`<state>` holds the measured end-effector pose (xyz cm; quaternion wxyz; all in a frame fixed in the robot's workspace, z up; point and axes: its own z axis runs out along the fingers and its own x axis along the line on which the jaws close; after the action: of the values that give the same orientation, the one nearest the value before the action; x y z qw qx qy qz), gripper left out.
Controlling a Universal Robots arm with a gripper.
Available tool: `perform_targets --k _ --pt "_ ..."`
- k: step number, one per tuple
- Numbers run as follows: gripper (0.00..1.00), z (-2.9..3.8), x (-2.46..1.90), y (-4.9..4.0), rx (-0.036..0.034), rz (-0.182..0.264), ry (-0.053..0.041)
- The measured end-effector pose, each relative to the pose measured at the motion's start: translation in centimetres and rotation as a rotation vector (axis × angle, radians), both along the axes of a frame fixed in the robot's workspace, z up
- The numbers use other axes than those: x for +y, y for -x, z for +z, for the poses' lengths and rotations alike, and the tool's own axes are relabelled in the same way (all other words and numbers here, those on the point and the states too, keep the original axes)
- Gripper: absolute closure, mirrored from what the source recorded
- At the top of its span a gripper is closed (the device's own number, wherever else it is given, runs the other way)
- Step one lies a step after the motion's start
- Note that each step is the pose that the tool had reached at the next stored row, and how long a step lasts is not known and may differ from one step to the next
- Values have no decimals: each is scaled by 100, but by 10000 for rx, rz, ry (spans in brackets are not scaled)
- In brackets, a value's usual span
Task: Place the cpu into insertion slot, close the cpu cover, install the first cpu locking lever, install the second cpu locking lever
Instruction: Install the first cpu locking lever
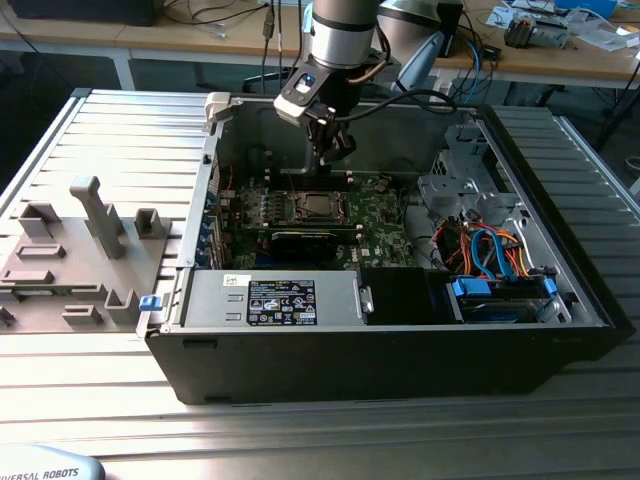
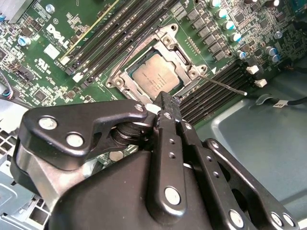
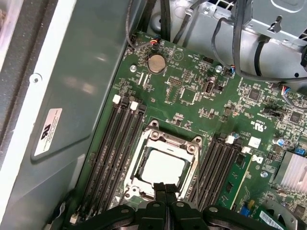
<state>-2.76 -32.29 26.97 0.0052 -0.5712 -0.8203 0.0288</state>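
One lever (image 2: 225,84) juts loose beside the insertion slot (image 2: 120,79), where the cpu (image 2: 156,76) lies under the flat cpu cover (image 2: 182,52). My end effector (image 2: 163,98) hovers at the socket's edge, closed on nothing. Pressing off-line, I could slip off that wire and gouge the board (image 2: 48,48).

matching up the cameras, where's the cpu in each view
exterior view: cpu mid green board, below the gripper
first wrist view: cpu just past the gripper tips
second wrist view: cpu just past the gripper tips
shared landmark: memory slots flanking it
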Motion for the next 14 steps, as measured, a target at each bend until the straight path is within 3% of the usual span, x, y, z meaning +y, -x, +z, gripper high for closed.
perform_targets --k 14 --pt "89 0 0 0 0 106 4"
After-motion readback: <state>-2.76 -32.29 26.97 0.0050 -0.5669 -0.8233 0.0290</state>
